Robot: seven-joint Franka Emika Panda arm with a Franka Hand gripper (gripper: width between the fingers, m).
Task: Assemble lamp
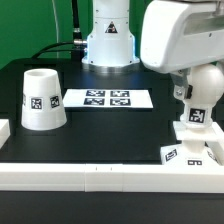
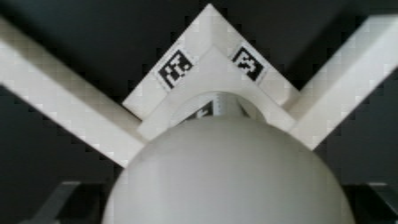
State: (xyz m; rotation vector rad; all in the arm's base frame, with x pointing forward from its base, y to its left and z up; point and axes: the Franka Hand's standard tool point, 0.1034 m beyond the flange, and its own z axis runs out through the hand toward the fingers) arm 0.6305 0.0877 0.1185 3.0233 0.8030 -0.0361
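The white ball-shaped bulb [image 1: 192, 124] is held in my gripper [image 1: 195, 106], right over the low square base [image 1: 184, 153] at the exterior view's right. From here I cannot tell whether bulb and base touch. In the wrist view the bulb [image 2: 222, 165] fills the middle between my dark fingers [image 2: 61, 198], and the gripper [image 2: 217, 208] is shut on it. The base [image 2: 210, 72] with two tags shows beyond it, in the corner of the rails. The tapered shade [image 1: 43, 98] stands upright, wide end down, at the exterior view's left.
The marker board [image 1: 105, 99] lies flat at the table's middle back. A long white border rail [image 1: 90, 177] runs along the front edge, and two rails [image 2: 54, 75] meet in a corner around the base. The arm's white pedestal [image 1: 108, 45] stands behind.
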